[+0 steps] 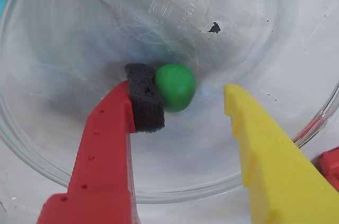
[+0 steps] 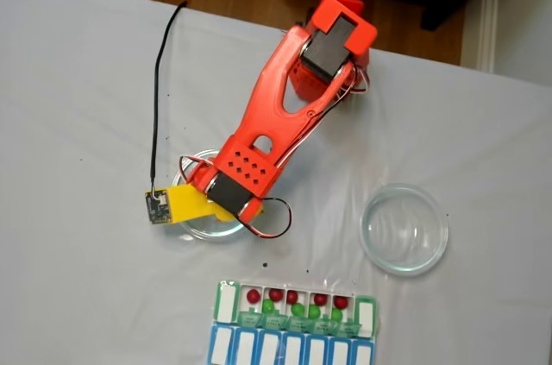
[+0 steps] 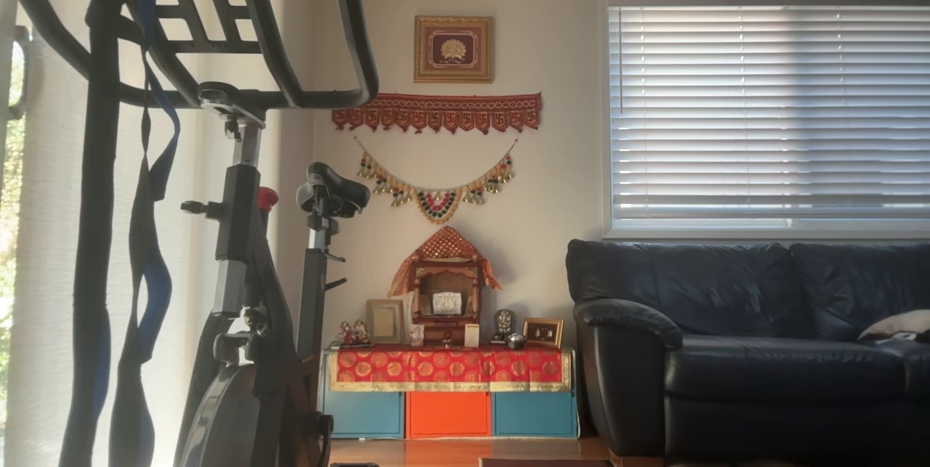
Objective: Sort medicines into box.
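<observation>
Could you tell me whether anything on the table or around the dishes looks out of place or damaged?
Nothing serious. In the wrist view a small dark fleck lies in the glass dish beyond the green ball, and the fixed view shows dark specks on the cloth near the pill organiser.

dark sofa [image 3: 755, 336], window blinds [image 3: 770, 111], exercise bike [image 3: 240, 293]

2 glass dishes [image 2: 404, 229], 1 pill box [image 2: 293, 322] holding 5 red balls [image 2: 254, 295], roughly 4 green; 1 green ball [image 1: 175, 87] in dish.
</observation>
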Robot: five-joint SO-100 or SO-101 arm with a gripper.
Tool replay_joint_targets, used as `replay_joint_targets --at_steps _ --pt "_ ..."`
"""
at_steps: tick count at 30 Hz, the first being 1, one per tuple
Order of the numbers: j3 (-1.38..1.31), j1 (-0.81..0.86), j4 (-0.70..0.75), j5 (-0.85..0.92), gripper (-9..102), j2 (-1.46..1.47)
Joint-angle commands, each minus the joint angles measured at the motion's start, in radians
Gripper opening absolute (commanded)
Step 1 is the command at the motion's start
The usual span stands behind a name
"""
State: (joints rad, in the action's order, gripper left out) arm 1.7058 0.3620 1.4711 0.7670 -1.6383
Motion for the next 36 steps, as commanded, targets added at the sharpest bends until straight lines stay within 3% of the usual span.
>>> replay_joint_targets --at_steps 1,19,26,36 --pt "-0.051 -0.009 0.011 0.017 23 -0.014" --pt "0.000 0.000 0.015 0.058 18 0.008" --pt "0.028 0.000 -0.006 0.052 5 -0.008" --pt "0.031 0.002 -0.006 0.051 2 -0.017"
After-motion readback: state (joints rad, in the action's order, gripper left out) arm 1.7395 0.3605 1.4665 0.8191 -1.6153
